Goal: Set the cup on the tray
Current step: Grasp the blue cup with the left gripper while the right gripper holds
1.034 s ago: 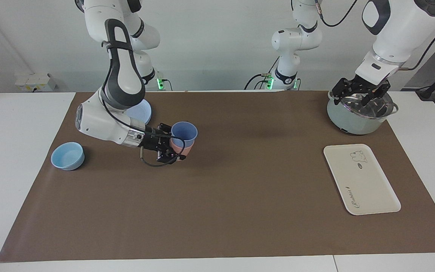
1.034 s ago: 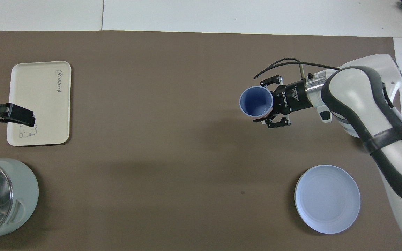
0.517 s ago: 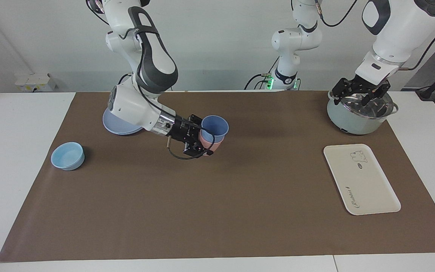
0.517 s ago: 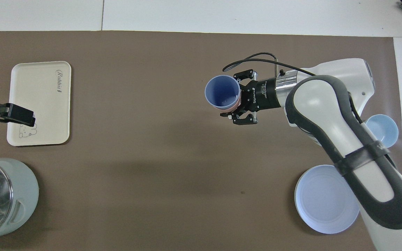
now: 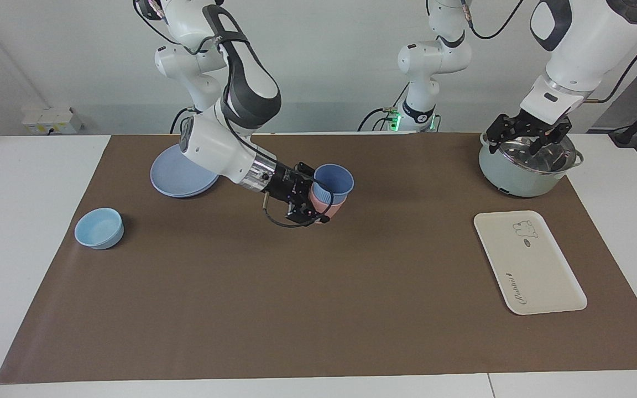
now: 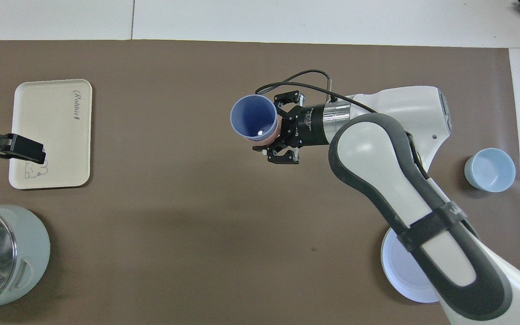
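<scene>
A small light-blue bowl (image 5: 99, 228) sits at the left of the facing view. A round blue plate (image 5: 177, 177) lies flat at the upper left. A pale green pot (image 5: 523, 166) with a shiny lid stands at the upper right. A brown mat (image 5: 318, 287) covers the white tabletop (image 5: 20, 221). A pink cup (image 5: 327, 208) is up near the middle.

From my station, the pink tumbler (image 5: 330, 209) shows only as a sliver under the cup (image 5: 333, 183) nested in it — whether the right gripper (image 5: 314, 203) bears on cup or tumbler, I cannot tell. In the overhead view the right arm covers part of the blue plate (image 6: 397, 271), and the pot (image 6: 2, 257) is cut by the picture's edge. The left gripper (image 5: 528, 135) hangs over the pot's rim in the facing view; overhead, only its dark tip (image 6: 20, 149) pokes in over the tray (image 6: 52, 131) — its jaws stand wide open.
</scene>
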Available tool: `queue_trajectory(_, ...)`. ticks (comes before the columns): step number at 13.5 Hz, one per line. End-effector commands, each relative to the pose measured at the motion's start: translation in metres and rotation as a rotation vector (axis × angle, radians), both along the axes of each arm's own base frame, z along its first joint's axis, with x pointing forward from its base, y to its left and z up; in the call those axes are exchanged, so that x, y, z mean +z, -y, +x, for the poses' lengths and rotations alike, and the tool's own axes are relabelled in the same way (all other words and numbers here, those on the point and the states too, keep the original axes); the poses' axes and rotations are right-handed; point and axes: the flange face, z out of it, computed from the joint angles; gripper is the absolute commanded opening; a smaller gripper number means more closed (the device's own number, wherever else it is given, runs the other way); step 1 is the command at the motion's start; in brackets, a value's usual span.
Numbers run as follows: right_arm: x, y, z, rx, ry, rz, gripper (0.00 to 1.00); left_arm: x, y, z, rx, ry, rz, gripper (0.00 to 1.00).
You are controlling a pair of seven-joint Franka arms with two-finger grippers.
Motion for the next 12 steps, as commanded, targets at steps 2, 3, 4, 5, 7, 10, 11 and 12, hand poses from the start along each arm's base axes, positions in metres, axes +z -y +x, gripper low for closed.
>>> queue_trajectory(2, 0.008, -0.008, -0.003, -0.034, -0.002, 0.027, 0.00, 0.015, 0.036, -0.019, -0.026, 0.004, -0.002, 1.00)
queue_trajectory(3, 0.006, -0.007, -0.003, -0.035, -0.004, 0.025, 0.00, 0.027, 0.070, -0.023, 0.003, 0.031, -0.001, 1.00)
queue_trajectory(4, 0.006, -0.007, -0.003, -0.035, -0.004, 0.025, 0.00, 0.033, 0.098, -0.027, 0.074, 0.044, -0.017, 1.00)
queue_trajectory(5, 0.007, -0.007, -0.003, -0.039, 0.000, 0.025, 0.00, 0.038, 0.124, -0.032, 0.147, 0.049, -0.067, 1.00)
queue_trajectory(7, 0.006, -0.007, -0.003, -0.037, 0.001, 0.023, 0.00, 0.046, 0.169, -0.033, 0.272, 0.086, -0.185, 1.00)
queue_trajectory(10, 0.007, -0.006, -0.002, -0.039, 0.002, 0.024, 0.00, 0.051, 0.242, -0.034, 0.499, 0.255, -0.388, 1.00)
queue_trajectory(11, 0.006, -0.006, -0.002, -0.039, 0.001, 0.023, 0.00, 0.051, 0.253, -0.033, 0.531, 0.284, -0.430, 1.00)
queue_trajectory(12, 0.006, -0.006, -0.002, -0.040, 0.002, 0.023, 0.00, 0.045, 0.262, -0.028, 0.531, 0.285, -0.443, 0.99)
